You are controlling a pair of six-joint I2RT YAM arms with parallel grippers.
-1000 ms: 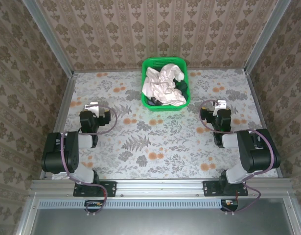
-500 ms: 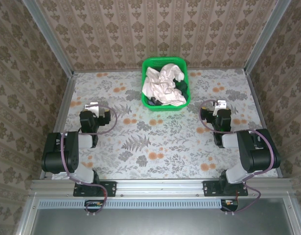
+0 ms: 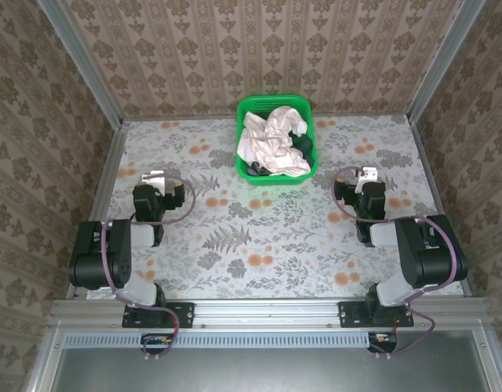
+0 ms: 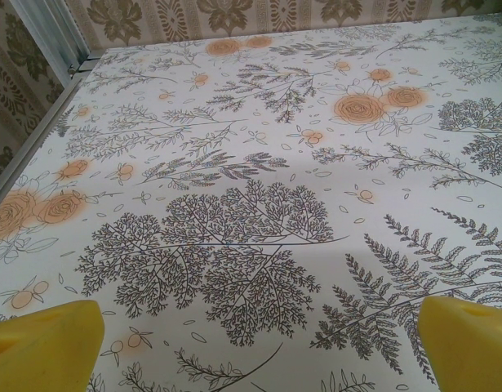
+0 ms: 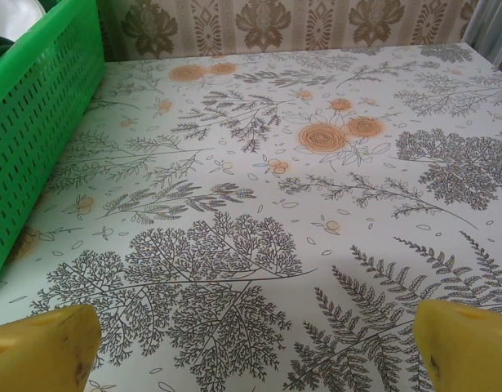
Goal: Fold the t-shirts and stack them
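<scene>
At the far middle of the table (image 3: 267, 245), the green basket (image 3: 275, 101) holds both t-shirts crumpled together. The pale cream-pink t-shirt (image 3: 271, 140) is heaped on top and fills most of the basket; the dark t-shirt (image 3: 304, 145) shows at its right side and along the near wall. Neither has been lifted out, so no folding has begun.

Left gripper (image 3: 155, 177) and right gripper (image 3: 367, 174) rest low over the floral table at either side, well apart from the basket. Each has its yellow fingers (image 4: 46, 343) spread wide with nothing between them. Right wrist view: the basket's slotted wall stands at the left edge.

Handling, as judged: the shirts are light, limp cloth that will sag and drag — a pinch on a raised fold of the cream-pink one should lift it clear. After that, the collar or shoulder seams make better holds for spreading it flat. Loose cloth may drag the darker shirt along or snag on the basket rim.
</scene>
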